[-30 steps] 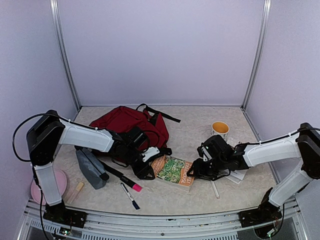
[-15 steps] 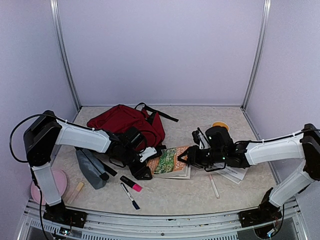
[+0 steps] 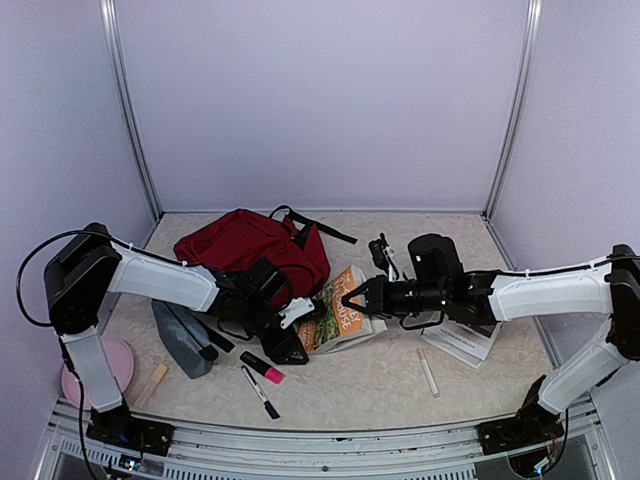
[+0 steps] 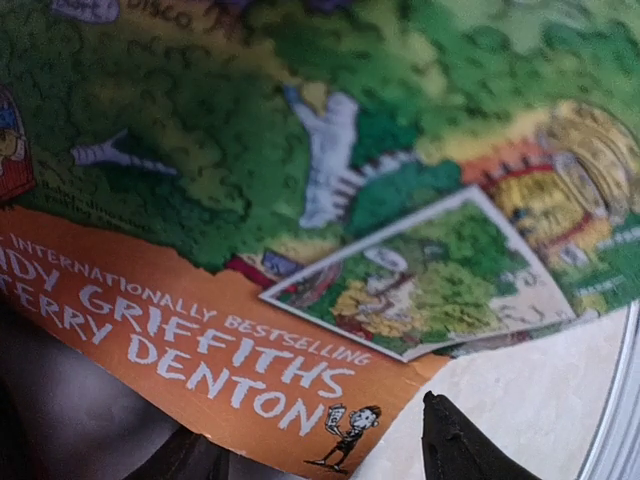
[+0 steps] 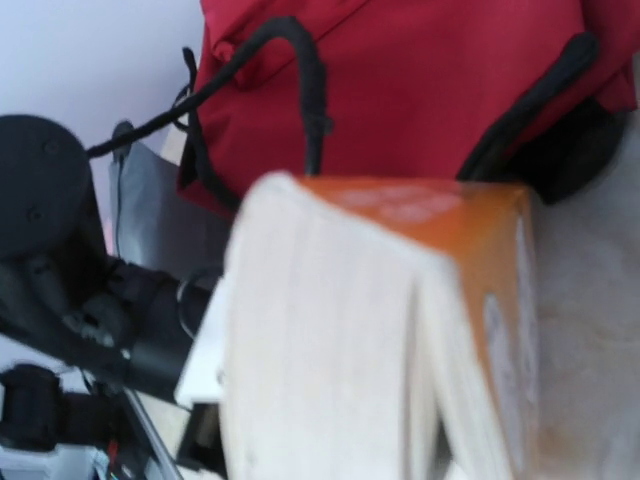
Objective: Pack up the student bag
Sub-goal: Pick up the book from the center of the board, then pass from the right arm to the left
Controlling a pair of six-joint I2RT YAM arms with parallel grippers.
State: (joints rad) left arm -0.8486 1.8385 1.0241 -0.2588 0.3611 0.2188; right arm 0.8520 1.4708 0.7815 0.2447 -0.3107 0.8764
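student bag [image 3: 245, 245]: matt dark red cloth, black woven straps | book [image 3: 340, 310]: glossy printed paper cover, matt cream pages | table [image 3: 400, 385]: smooth, speckled, matt

1. On the speckled table [image 3: 370, 397], the student bag [image 3: 245, 245] lies at 10 o'clock.
2. A grey pouch [image 3: 180, 338] lies at 9 o'clock, a pink-tipped marker [image 3: 260, 366] at 7.
3. A white booklet [image 3: 462, 343] lies at 3 o'clock.

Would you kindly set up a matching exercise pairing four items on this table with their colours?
Things:
1. student bag
2. book
3. zippered pouch
4. round plate

Colours:
A. pink
B. dark red
C. grey
D. orange and green

Pairs: 1-B, 2-D, 3-C, 4-A
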